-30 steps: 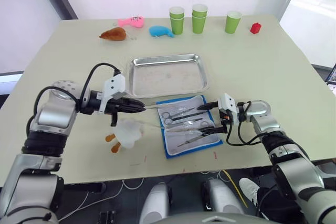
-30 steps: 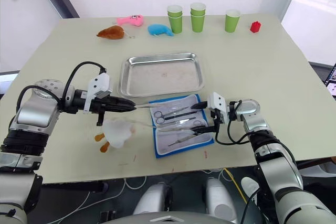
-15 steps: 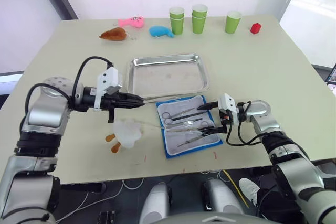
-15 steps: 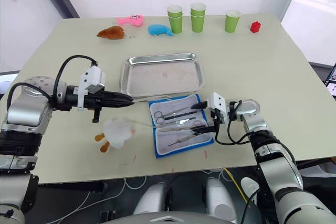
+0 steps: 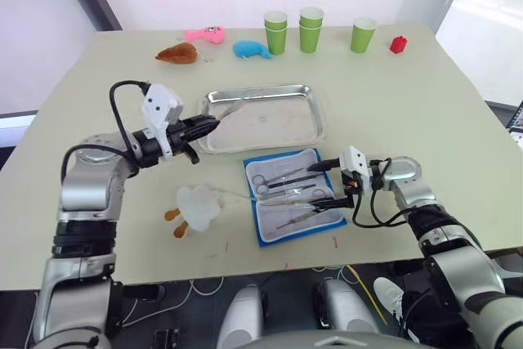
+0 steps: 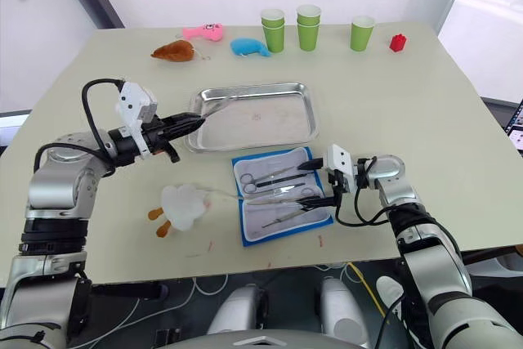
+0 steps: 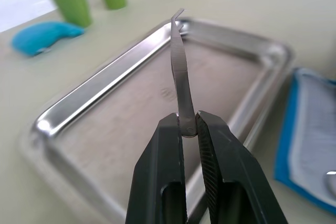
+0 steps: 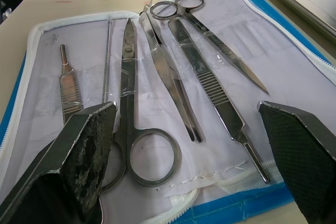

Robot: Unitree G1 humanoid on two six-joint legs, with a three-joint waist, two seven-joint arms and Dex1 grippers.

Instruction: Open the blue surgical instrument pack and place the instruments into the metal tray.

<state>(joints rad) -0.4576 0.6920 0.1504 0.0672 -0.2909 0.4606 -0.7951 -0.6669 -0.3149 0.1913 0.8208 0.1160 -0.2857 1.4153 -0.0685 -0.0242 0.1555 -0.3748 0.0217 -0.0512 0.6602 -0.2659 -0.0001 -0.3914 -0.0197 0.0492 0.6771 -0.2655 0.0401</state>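
steel tweezers (image 7: 178,66), thin and curved at the tip, sit clamped between the fingers of the left gripper (image 5: 206,125). they are held over the left rim of the metal tray (image 5: 315,128), left of centre in the head view. their long axis runs on from the fingers, up and to the right in the frame, with the bent tip reaching in above the tray's upper left corner. by my reading the step in hand is the drop of this one tool; the next move calls for lowering the tip closer to the tray floor and then parting the fingers so the tweezers land flat inside the rim, not across it.

just below the tray lies the blue surgical instrument pack (image 5: 263,234), open, pale lining up, its long side running up and to the right. the instruments (image 8: 157,72) left in it, ring-handled scissors, straight forceps and a probe, lie roughly parallel under clear sleeves, following the pack's length.

the right gripper (image 5: 328,184) hovers at the pack's right edge with fingers wide apart, one either side of the tools, holding nothing.

outward on the bench (image 5: 425,104): a white plush toy (image 5: 196,206) left of the pack; along the far edge, five green cups (image 5: 310,29), a blue plush (image 5: 249,49), a pink toy (image 5: 204,34) and a brown one (image 5: 177,54), and a red block (image 5: 398,43).
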